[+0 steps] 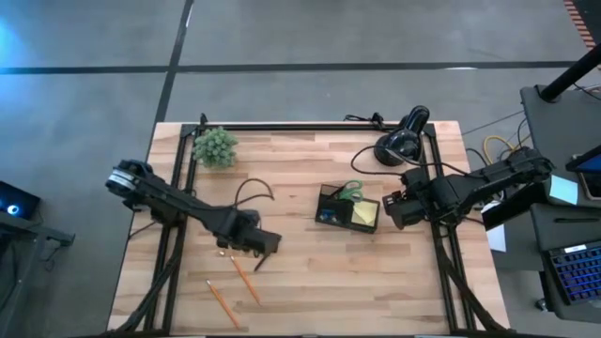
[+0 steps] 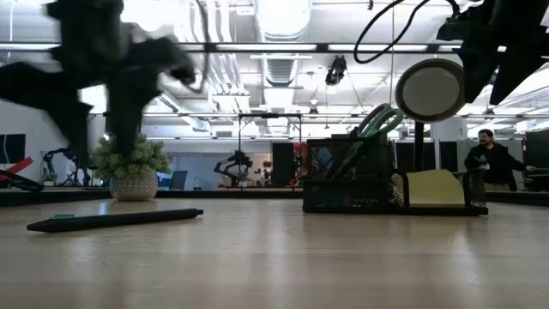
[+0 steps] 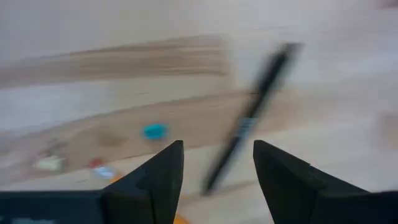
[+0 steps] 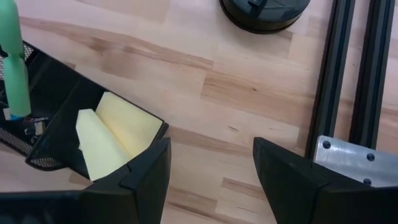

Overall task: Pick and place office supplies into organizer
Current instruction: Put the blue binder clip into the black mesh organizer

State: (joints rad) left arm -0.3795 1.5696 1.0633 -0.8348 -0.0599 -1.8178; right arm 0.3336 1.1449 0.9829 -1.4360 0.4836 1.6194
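Plainly, black mesh organizer [image 1: 346, 208] holds green-handled scissors [image 1: 351, 192], yellow pad [image 1: 367, 214]

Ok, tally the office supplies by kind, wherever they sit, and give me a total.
Orange pencils: 2
Dark pens: 1 seen
Green-handled scissors: 1
Yellow sticky-note pads: 1
Small blue pieces: at least 2
Total: at least 7

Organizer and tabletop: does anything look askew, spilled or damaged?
Nothing damaged. The organizer sits upright holding scissors and the yellow pad. Two orange pencils and a dark pen lie loose on the table, simply not yet stowed.
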